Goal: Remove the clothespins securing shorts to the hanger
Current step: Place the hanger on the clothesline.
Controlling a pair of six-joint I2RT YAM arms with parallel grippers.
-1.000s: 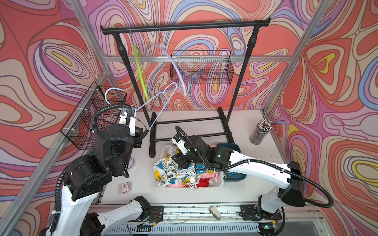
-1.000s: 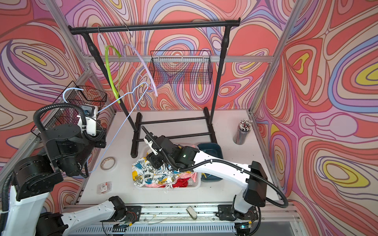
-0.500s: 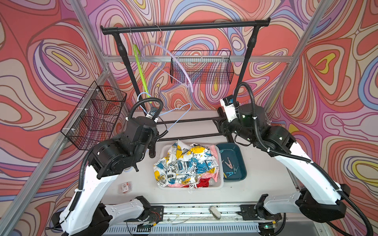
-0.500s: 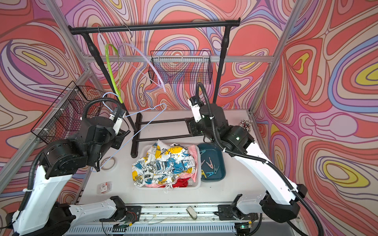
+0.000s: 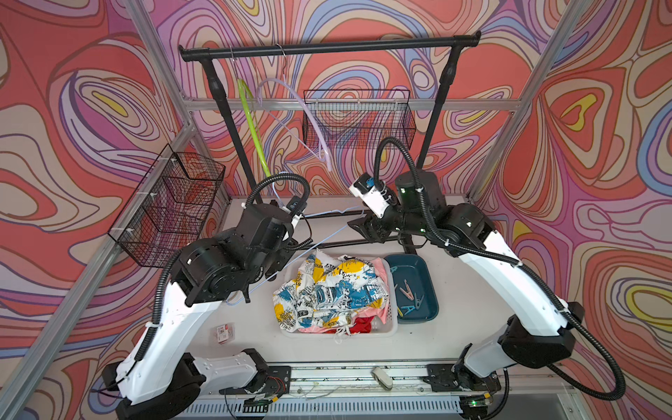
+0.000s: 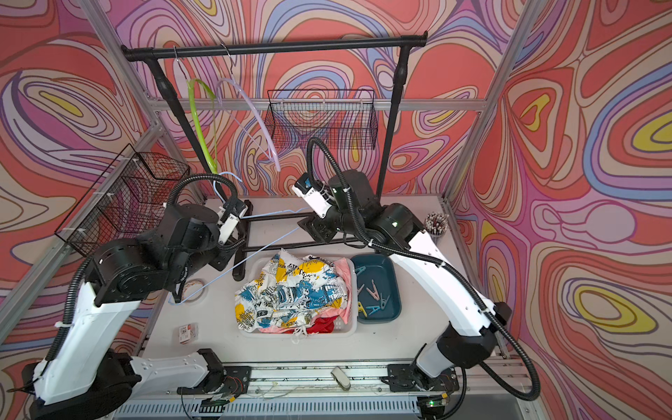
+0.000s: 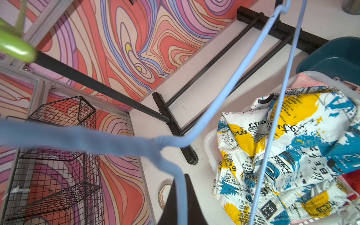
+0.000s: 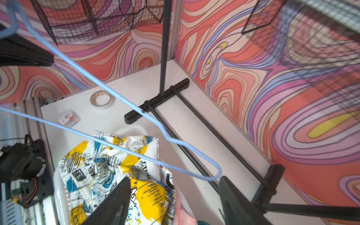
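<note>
Left gripper point(image 7: 180, 196) is clenched on the shoulder wire just past the twisted neck of the thin light-blue wire hanger point(image 7: 116, 141). We see the right gripper point(image 8: 173, 194) spread wide, empty, the hanger's corner just beside it. Below it, white newspaper-print cloth shorts point(image 5: 327, 291) heap in the white plastic basket point(image 5: 391, 323), and small plastic clothespins point(image 5: 409, 294) lie in the teal plastic tray point(image 5: 429, 291) alongside.

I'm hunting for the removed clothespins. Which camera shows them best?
A top view: the clothespins lie loose in the teal tray, unobstructed. Both top views show this. The wrist views catch only part of the tray, no pegs clearly.
</note>
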